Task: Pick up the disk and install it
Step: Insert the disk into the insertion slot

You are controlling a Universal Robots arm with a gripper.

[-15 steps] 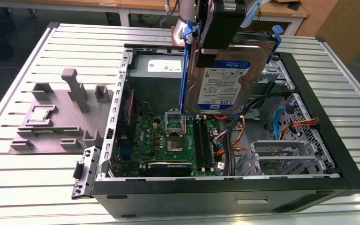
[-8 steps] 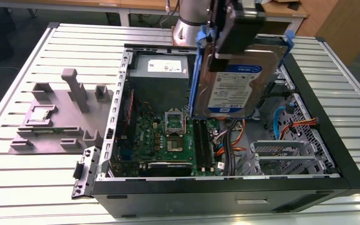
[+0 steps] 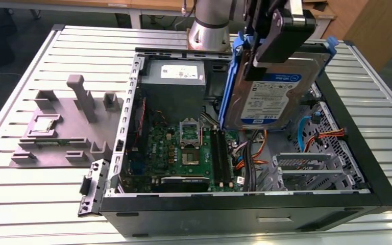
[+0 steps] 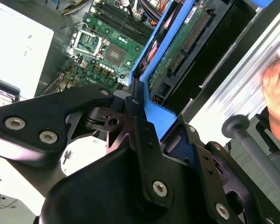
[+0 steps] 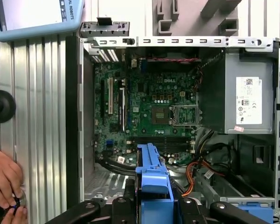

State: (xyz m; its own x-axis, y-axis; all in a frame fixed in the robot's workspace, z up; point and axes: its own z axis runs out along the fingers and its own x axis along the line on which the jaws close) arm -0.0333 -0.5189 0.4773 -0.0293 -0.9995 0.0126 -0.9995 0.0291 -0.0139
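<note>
In the exterior view the disk (image 3: pixel 271 99), grey with a white-and-blue label and blue rails, hangs tilted on edge above the right half of the open computer case (image 3: pixel 250 201). My gripper (image 3: pixel 269 51) is shut on its upper part. In both wrist views the black fingers (image 4: pixel 136 116) clamp the disk's blue rail (image 5: pixel 153 172), with the green motherboard (image 5: pixel 149 112) beyond it. The disk's circuit side (image 4: pixel 177 46) faces the case wall. A metal drive cage (image 3: pixel 312 168) sits low in the case near the front, below the disk.
A grey power supply (image 3: pixel 175 76) fills the case's rear corner, and orange cables (image 3: pixel 322 135) run near the cage. A grey parts fixture (image 3: pixel 67 127) lies on the slatted table at the exterior view's left. A person's hand (image 5: pixel 4 182) rests beside the case, near a pendant (image 5: pixel 32 16).
</note>
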